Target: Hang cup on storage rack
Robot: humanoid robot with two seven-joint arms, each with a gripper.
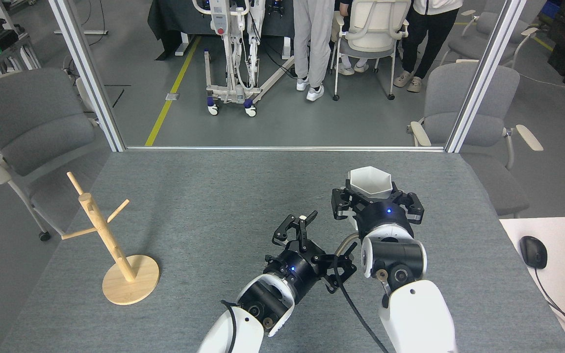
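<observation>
We grip the matte white faceted cup point(371, 182) upright in our right gripper point(373, 198), rim clear, while our empty left gripper point(314, 250) spreads open for handover toward the cup.

Both arms rise from the near edge, side by side near the middle. The right gripper point(372, 192) points away, its black fingers clamped around the cup point(371, 181), which it holds upright. The left gripper point(318, 243), nearer and just left, has its fingers spread and holds nothing.
</observation>
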